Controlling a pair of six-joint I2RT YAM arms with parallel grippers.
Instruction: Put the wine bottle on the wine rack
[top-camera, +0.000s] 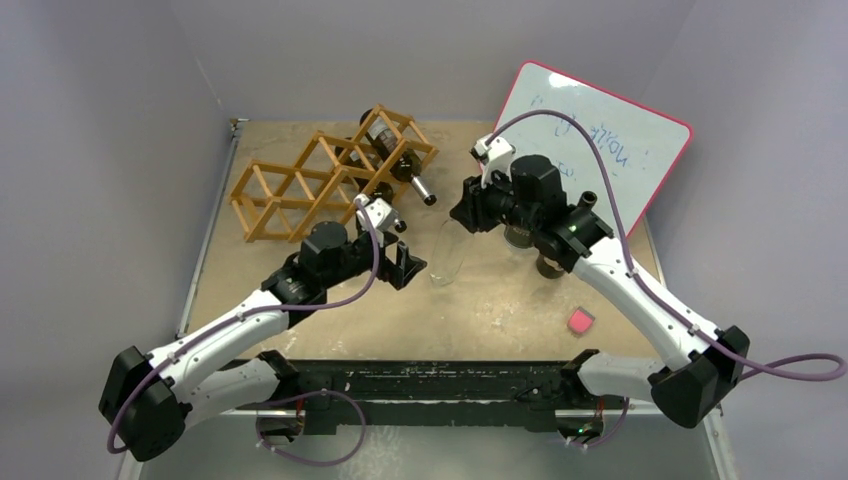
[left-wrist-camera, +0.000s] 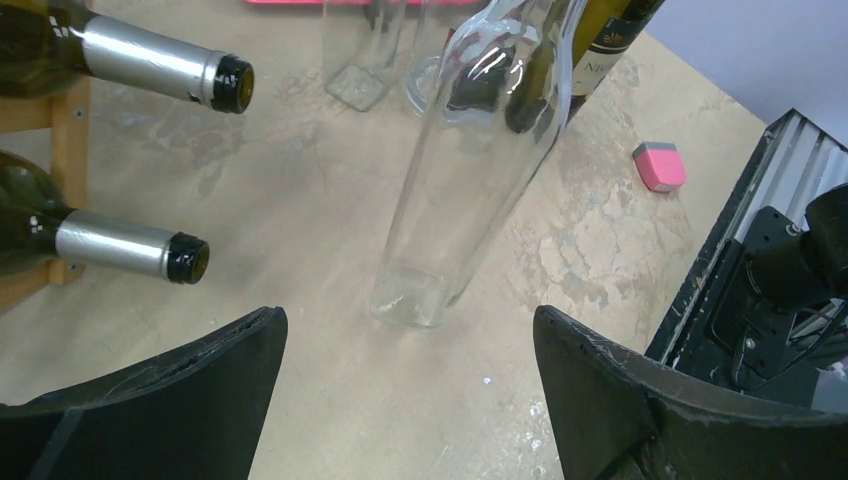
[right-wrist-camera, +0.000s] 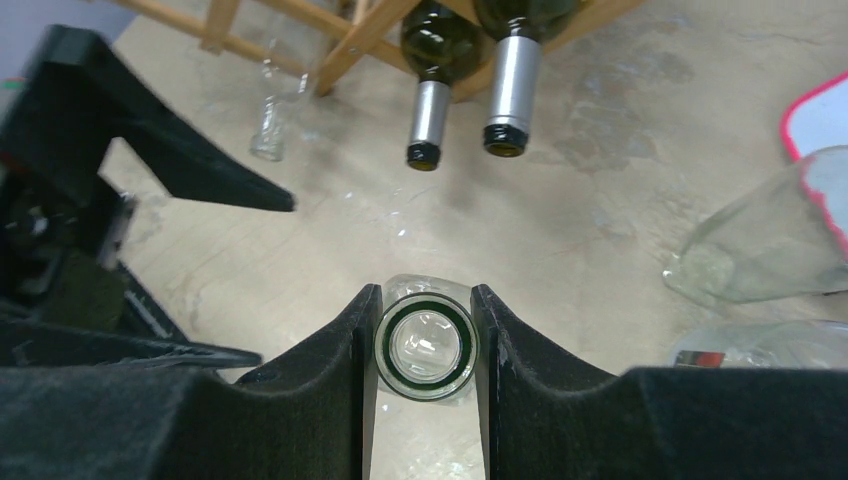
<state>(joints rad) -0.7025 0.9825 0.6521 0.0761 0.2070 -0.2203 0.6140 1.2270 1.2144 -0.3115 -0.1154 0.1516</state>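
A clear glass wine bottle (top-camera: 447, 252) leans in the middle of the table, its base on or just above the surface. My right gripper (top-camera: 466, 212) is shut on its neck; the right wrist view looks straight down into the bottle's mouth (right-wrist-camera: 425, 349) between the two fingers. My left gripper (top-camera: 408, 265) is open and empty just left of the bottle, whose base (left-wrist-camera: 412, 300) lies ahead of the open jaws. The wooden wine rack (top-camera: 300, 190) stands at the back left and holds two dark bottles with silver foil necks (top-camera: 395, 152), also seen in the wrist views (left-wrist-camera: 150, 60) (right-wrist-camera: 505, 90).
A whiteboard with a red edge (top-camera: 600, 135) leans at the back right. Other bottles stand under my right arm (top-camera: 548, 262), and clear ones show in the right wrist view (right-wrist-camera: 760, 240). A pink eraser (top-camera: 579, 321) lies front right.
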